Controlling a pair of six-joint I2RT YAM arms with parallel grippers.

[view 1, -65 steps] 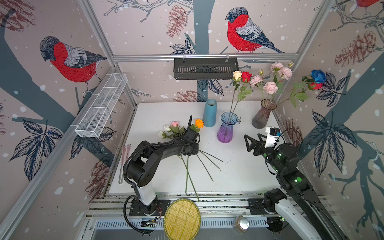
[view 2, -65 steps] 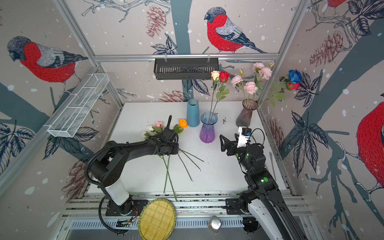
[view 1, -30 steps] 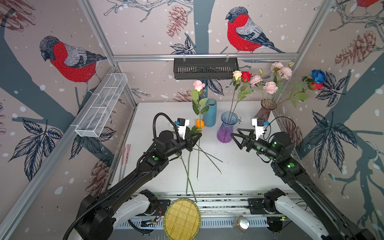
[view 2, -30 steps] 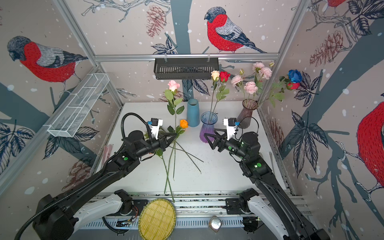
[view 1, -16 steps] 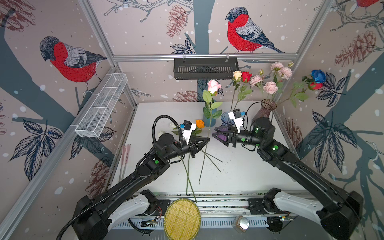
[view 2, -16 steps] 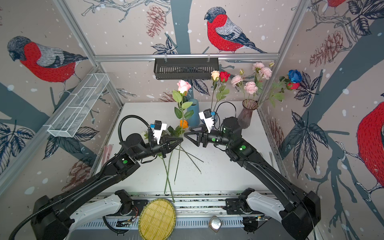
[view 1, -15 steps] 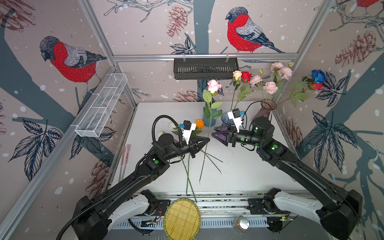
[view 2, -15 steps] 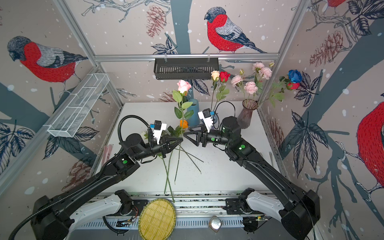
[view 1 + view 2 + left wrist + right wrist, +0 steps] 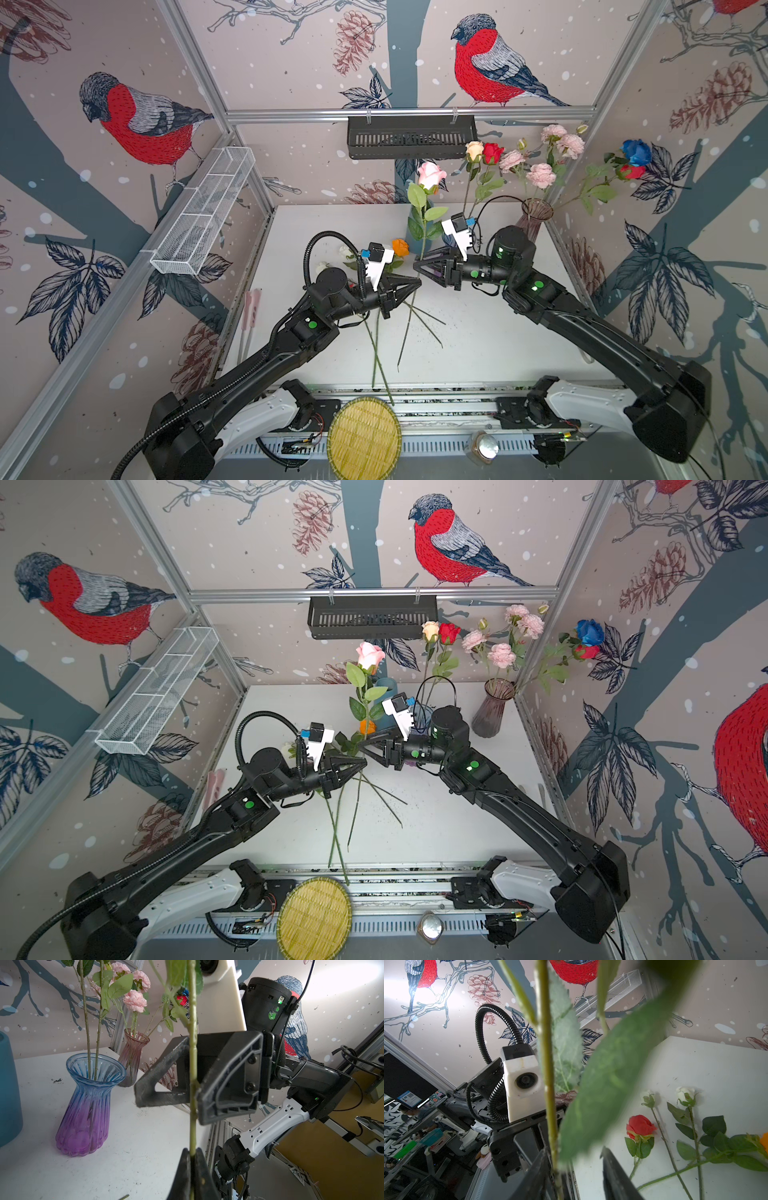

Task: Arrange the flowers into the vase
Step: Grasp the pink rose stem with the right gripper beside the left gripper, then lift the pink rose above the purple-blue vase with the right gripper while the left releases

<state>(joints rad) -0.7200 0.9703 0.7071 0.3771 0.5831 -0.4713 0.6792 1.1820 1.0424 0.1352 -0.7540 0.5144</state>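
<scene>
A pink rose (image 9: 431, 174) (image 9: 370, 655) stands upright above the table's middle. My left gripper (image 9: 417, 284) (image 9: 192, 1153) is shut on its green stem (image 9: 193, 1076) about midway. Just above it, my right gripper (image 9: 417, 264) (image 9: 574, 1150) straddles the same stem (image 9: 548, 1084); its jaws are still apart, and the stem lies against one finger. A blue-purple glass vase (image 9: 89, 1103) (image 9: 424, 717) with two flowers stands behind the right gripper. Further right, a brownish-pink vase (image 9: 536, 216) holds several flowers. An orange flower (image 9: 400, 246), a red rose (image 9: 640, 1124) and white buds (image 9: 685, 1093) lie on the table.
A teal cylinder vase (image 9: 386, 688) stands at the back, behind the held rose. Loose stems (image 9: 376, 353) reach toward the front edge. A woven yellow disc (image 9: 363, 440) lies in front of the table. A wire basket (image 9: 203, 212) and a black shelf (image 9: 411, 135) hang on the walls.
My left gripper has lifted the pink rose off the table and carried it right. My right gripper has swung left to the stem, and its jaws have narrowed around it.
</scene>
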